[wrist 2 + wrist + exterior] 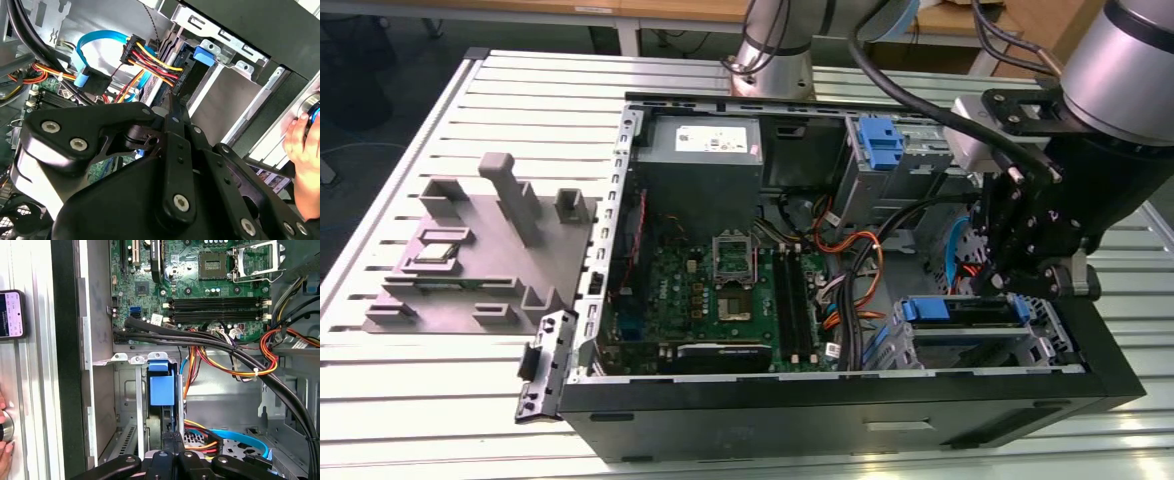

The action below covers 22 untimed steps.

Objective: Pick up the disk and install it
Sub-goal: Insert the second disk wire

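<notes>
The disk (958,310) sits in the drive bay at the front corner of the open computer case (854,395), on the exterior view's right; its blue carrier bracket shows along the top. In the first wrist view the blue bracket tab (162,385) stands in the bay slot, with the disk's dark edge just beyond it. My gripper (1014,288) hangs over that bay. Its fingertips (172,437) are pressed together right at the disk's edge, and in the second wrist view they (170,102) come to a single point beside the blue tab (205,52).
Orange, red and blue cables (235,367) run beside the bay. A blue-handled caddy (881,140) sits near the power supply (704,140). A grey fixture (480,250) holds a small silver chip (438,252). A person's hand (302,145) and a phone (12,314) lie outside the case.
</notes>
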{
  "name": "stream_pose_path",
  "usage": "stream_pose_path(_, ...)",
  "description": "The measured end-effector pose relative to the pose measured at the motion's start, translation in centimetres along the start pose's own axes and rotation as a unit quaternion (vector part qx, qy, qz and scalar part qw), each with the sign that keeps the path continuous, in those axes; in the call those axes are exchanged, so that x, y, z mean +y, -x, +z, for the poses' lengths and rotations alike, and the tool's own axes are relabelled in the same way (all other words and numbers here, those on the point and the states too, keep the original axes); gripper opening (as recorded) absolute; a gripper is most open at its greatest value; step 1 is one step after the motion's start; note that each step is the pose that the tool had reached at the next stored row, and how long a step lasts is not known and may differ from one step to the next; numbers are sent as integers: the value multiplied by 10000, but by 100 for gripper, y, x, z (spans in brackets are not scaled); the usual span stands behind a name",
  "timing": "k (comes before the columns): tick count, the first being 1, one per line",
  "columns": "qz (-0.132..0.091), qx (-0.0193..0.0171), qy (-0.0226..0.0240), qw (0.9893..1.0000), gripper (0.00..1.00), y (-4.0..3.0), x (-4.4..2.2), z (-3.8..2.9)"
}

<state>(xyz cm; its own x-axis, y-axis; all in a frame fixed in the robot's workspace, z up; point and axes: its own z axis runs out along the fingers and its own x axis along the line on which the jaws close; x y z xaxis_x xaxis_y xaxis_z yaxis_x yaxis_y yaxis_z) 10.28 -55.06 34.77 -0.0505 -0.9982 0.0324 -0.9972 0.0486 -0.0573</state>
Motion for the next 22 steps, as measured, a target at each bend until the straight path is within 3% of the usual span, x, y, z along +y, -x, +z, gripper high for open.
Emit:
stream_pose_path(3,-1,3,30,10000,10,0,0,-2)
stream_pose_path(15,-1,4,30,10000,10,-2,38,-11)
stream_pose_path(22,-2,2,44,10000,10,-3,31,-143)
